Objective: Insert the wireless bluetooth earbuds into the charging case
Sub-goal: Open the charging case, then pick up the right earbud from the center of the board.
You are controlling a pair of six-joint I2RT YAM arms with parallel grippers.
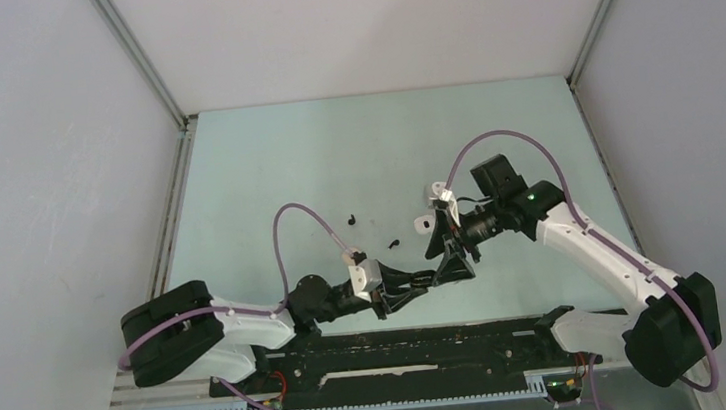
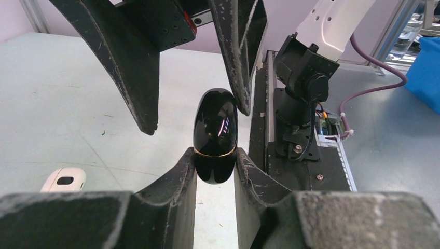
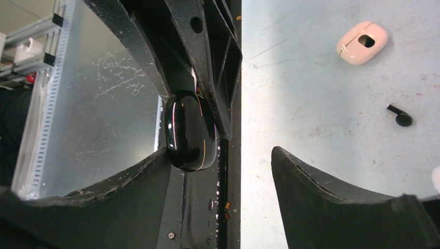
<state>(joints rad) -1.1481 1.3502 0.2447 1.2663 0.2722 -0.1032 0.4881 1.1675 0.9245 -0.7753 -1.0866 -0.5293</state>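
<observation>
Two black earbuds (image 1: pixel 395 243) lie loose on the table (image 1: pixel 266 174), outside the black charging case (image 2: pixel 215 129) clamped by the left gripper (image 2: pixel 215 165), apparently held up so the open-jawed right gripper (image 3: pixel 220 153) can lift its lid.

The pale green table (image 1: pixel 353 146) is scuffed and speckled with small marks, boxed in by white walls (image 1: pixel 32 146) on aluminium posts (image 1: pixel 139 56). Along its near edge runs a black rail (image 1: pixel 403 347), with a slotted white cable duct (image 1: pixel 378 399) just outside it. Something blue (image 2: pixel 428 72) sits off to one side.
</observation>
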